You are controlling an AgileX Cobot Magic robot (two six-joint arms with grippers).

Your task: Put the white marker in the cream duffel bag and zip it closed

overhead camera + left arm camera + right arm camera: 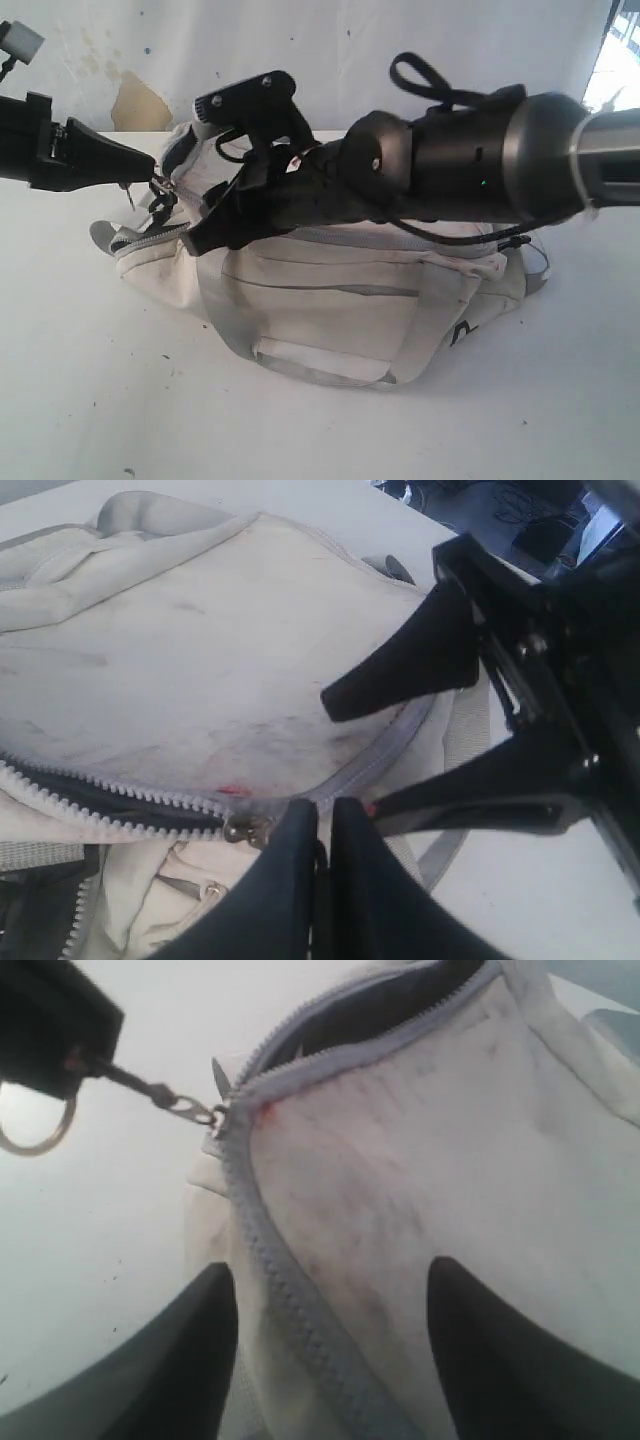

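The cream duffel bag [340, 300] lies lengthwise on the white table [90, 400]. My left gripper [148, 177] is at the bag's left end, shut on the metal zipper pull [165, 1100], beside the slider [245, 830]. On one side of the slider the zipper gapes open over a dark inside [90, 805]; on the other side it is closed [290, 1280]. My right gripper [330, 1290] hovers open over the bag's top fabric [450, 1160], straddling the closed zipper run, its fingers [400, 670] close to the left gripper [322, 815]. The white marker is not in view.
A grey webbing handle [300, 365] hangs down the bag's front side, with a black clip [460, 335] at the right. A metal ring [30, 1135] dangles by the left gripper. Behind the table rises a stained white wall [135, 100].
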